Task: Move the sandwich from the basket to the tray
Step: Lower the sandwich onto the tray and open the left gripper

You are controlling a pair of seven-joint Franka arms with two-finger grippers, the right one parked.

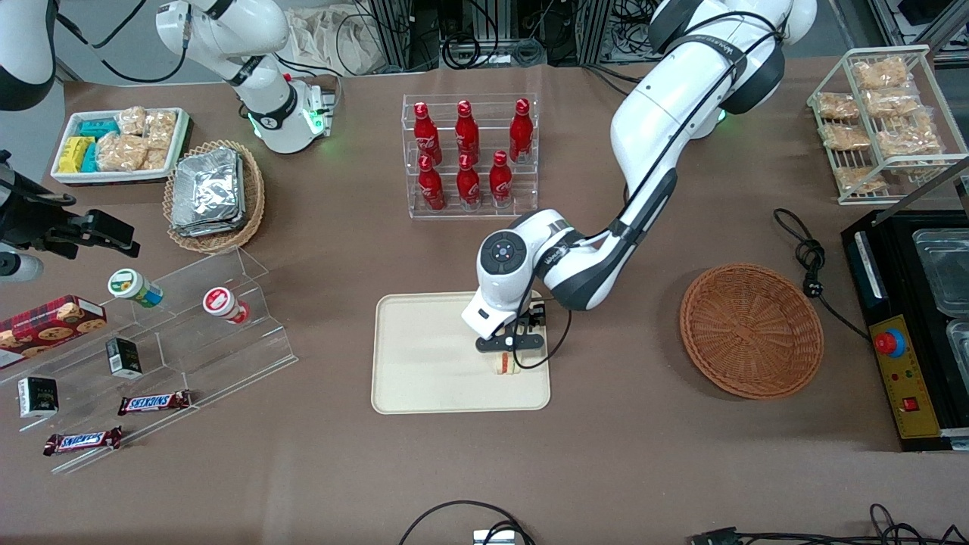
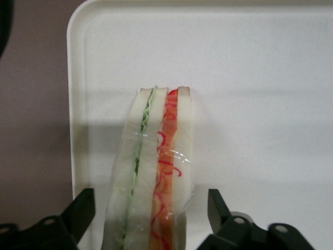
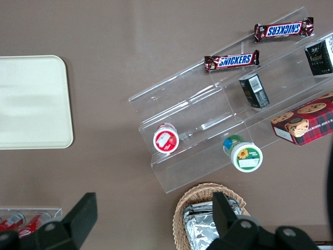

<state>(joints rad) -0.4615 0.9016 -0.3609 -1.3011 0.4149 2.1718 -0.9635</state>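
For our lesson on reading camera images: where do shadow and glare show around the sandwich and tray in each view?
Left wrist view: a soft grey shadow band crosses the tray beside the sandwich, whose clear wrap shows small glints; the open gripper straddles it. Front view: the arm hides most of the sandwich and dims the tray beneath it. Right wrist view: faint bands on the tray.

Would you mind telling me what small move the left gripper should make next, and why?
Probably lift straight up: the clear-wrapped triangular sandwich already rests on the cream rectangular plastic tray, and the gripper is open, its fingers apart from the bread.
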